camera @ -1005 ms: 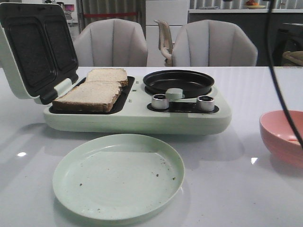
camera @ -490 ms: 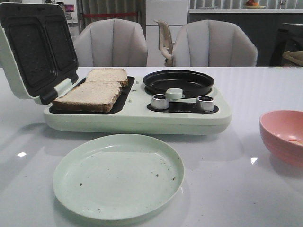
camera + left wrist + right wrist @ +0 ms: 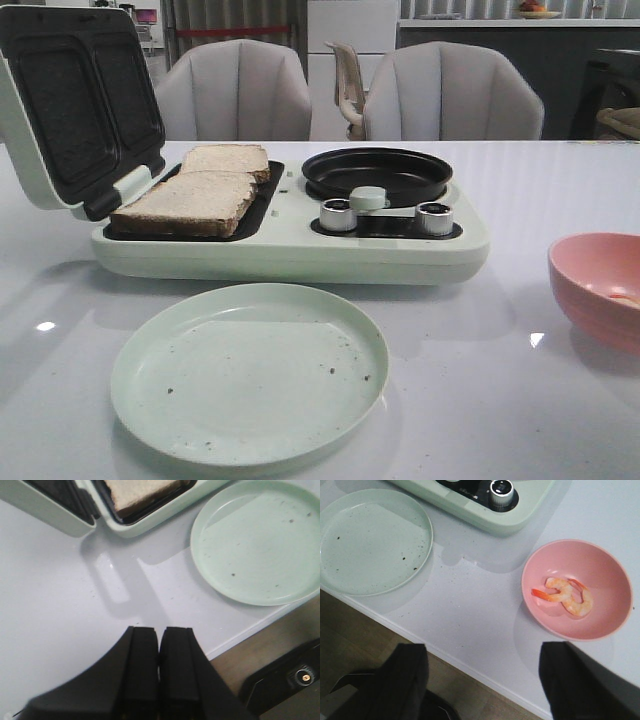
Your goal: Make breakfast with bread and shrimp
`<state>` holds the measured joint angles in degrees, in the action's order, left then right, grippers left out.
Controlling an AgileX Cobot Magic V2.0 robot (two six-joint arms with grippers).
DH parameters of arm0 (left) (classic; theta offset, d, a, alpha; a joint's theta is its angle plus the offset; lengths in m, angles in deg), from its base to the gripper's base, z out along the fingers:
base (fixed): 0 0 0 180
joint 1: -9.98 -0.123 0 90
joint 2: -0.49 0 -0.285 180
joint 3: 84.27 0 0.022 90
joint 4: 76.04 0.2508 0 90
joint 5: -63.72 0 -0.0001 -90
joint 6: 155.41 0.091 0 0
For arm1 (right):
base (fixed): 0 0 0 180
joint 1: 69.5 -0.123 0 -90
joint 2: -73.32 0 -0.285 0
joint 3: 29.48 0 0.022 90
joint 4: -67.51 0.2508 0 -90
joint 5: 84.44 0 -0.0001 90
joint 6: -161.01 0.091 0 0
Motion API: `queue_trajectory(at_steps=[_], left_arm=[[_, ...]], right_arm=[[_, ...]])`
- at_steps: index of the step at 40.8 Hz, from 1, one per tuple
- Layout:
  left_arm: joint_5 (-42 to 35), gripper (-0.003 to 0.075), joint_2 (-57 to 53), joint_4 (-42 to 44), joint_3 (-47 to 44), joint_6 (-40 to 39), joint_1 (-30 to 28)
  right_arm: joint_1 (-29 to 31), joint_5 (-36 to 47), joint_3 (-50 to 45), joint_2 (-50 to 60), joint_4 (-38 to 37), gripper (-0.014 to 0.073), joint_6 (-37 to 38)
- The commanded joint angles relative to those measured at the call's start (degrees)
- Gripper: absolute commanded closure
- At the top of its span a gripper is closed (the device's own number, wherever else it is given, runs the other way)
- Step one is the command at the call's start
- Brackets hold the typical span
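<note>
- Grippers first: the left gripper (image 3: pixel 159 672) has its two black fingers pressed together with nothing between them, above bare white tabletop (image 3: pixel 520 400) near the table's front edge.
- The right gripper (image 3: pixel 482 680) has its black fingers spread wide apart, empty, above the table's front edge, near the pink bowl.
- Nearest on the table is a round pale green plastic plate (image 3: pixel 250 372), speckled with dark crumbs.
- To the right sits a round pink bowl (image 3: pixel 577 589); the shrimp (image 3: pixel 564 596), curled orange-pink and white pieces, lie inside it.
- Behind the plate stands a pale green breakfast maker (image 3: pixel 290 245) with its lid (image 3: pixel 75 110) open and tilted back on the left.
- The bread (image 3: pixel 195 200), two beige slices with brown crusts, lies in the maker's left tray, one slice overlapping the other.
- A round black pan (image 3: pixel 378 173) occupies the maker's right side, with two silver knobs (image 3: pixel 435 217) in front of it.
- Two grey chairs (image 3: pixel 455 95) stand beyond the table.
</note>
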<state>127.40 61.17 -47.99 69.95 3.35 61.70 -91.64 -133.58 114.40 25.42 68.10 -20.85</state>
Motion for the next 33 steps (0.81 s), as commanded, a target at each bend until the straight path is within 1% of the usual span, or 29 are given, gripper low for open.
queue_trajectory(at_steps=[1, 5, 9, 11, 16, 18, 19, 23, 26, 28, 33], left_arm=[[0.7, 0.0612, 3.2, 5.4, 4.2, 0.0, -0.6], [0.3, 0.0611, 5.8, 5.3, 7.5, 0.1, -4.5], [-0.9, 0.0611, 7.2, 4.4, 10.7, 3.1, -10.9], [-2.0, 0.0611, 7.8, 2.3, 12.4, 5.5, -15.0], [-5.6, 0.0611, 9.3, -8.1, 16.6, 15.1, -27.5], [-7.1, 0.0611, 10.5, -13.4, 18.1, 19.2, -32.8], [-7.6, 0.0611, 11.3, -17.3, 18.9, 21.6, -36.6], [-9.4, 0.0611, 14.9, -28.6, 21.6, 29.6, -46.7], [-9.8, 0.0611, 18.6, -36.5, 23.4, 33.4, -53.4], [-10.7, 0.0611, 21.2, -40.6, 24.7, 34.9, -56.9], [-12.8, 0.0611, 28.1, -47.9, 28.0, 35.8, -62.3]], right_arm=[[0.3, 3.7, 1.5, 0.3, -0.6, 0.0024, 0.0], [0.3, 3.7, 1.5, 0.3, -0.6, 0.0024, 0.0], [0.3, 3.7, 1.5, 0.3, -0.6, 0.0024, 0.0], [0.3, 3.7, 1.5, 0.3, -0.6, 0.0024, 0.0], [0.3, 3.6, 1.5, 0.3, -0.6, 0.0024, 0.0], [0.3, 3.6, 1.5, 0.3, -0.6, 0.0024, 0.0], [0.3, 3.6, 1.5, 0.3, -0.6, 0.0024, 0.0], [0.3, 3.6, 1.5, 0.3, -0.6, 0.0024, 0.0], [0.3, 3.6, 1.5, 0.3, -0.6, 0.0024, 0.0], [0.3, 3.6, 1.5, 0.3, -0.6, 0.0024, 0.0], [0.3, 3.6, 1.5, 0.3, -0.6, 0.0024, 0.0]])
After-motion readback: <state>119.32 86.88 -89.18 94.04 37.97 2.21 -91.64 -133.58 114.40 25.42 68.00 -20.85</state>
